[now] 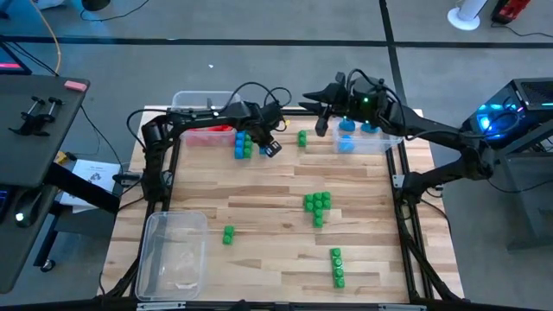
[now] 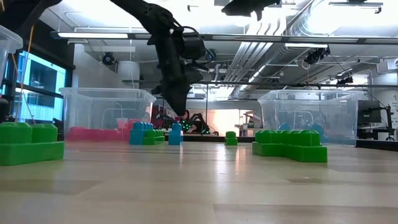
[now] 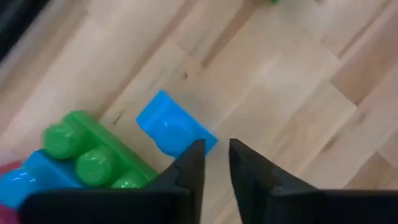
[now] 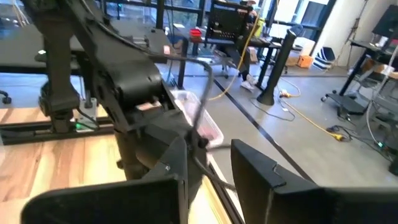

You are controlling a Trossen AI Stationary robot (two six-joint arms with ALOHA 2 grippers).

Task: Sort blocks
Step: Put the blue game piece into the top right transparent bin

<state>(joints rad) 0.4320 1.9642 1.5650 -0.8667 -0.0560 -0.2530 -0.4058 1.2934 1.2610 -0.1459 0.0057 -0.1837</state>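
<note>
A small blue block (image 3: 171, 127) lies on the wooden table beside a cluster of blue and green blocks (image 1: 243, 145) at the far left. My left gripper (image 3: 216, 152) points steeply down just above it, fingers a narrow gap apart with nothing between them; its left fingertip is by the block's corner. In the low view the left gripper (image 2: 182, 111) hangs a little above the blue blocks (image 2: 176, 134). My right gripper (image 1: 321, 123) is held high and nearly level at the far middle, by the bin with blue blocks (image 1: 347, 138), slightly open and empty (image 4: 208, 162).
A clear bin with red blocks (image 1: 200, 99) stands at the far left, and the bin with blue blocks (image 1: 384, 145) at the far right. An empty clear bin (image 1: 173, 250) sits near left. Green blocks lie at the middle (image 1: 317, 206), near (image 1: 228, 234), (image 1: 337, 266) and far (image 1: 302, 136).
</note>
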